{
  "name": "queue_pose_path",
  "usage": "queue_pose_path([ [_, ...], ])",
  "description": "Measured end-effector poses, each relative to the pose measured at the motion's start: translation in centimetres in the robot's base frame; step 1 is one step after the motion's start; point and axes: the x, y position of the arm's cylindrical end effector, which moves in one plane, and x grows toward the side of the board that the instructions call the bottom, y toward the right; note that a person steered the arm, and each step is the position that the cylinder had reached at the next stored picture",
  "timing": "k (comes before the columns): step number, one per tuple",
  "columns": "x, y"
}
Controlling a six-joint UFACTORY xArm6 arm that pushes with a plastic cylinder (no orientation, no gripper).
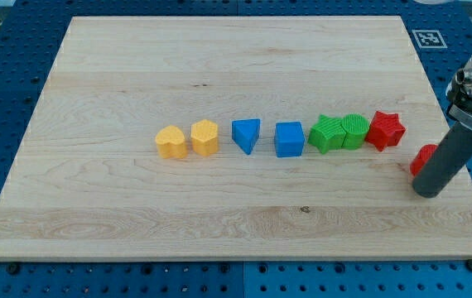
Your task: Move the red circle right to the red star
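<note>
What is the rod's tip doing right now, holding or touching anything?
My tip: no gripper, holds nothing; it sits at the near side of the red circle block, which it partly hides. The red star block lies apart.

My rod (445,161) hides part of the red circle (422,157).
</note>
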Motion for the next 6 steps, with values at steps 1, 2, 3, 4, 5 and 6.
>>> queue_pose_path([
  [1,-1.3,0.0],
  [2,-2.0,0.0],
  [3,-2.1,0.5],
  [4,-2.1,2.0],
  [5,-2.4,4.0],
  [6,-3.5,4.3],
])
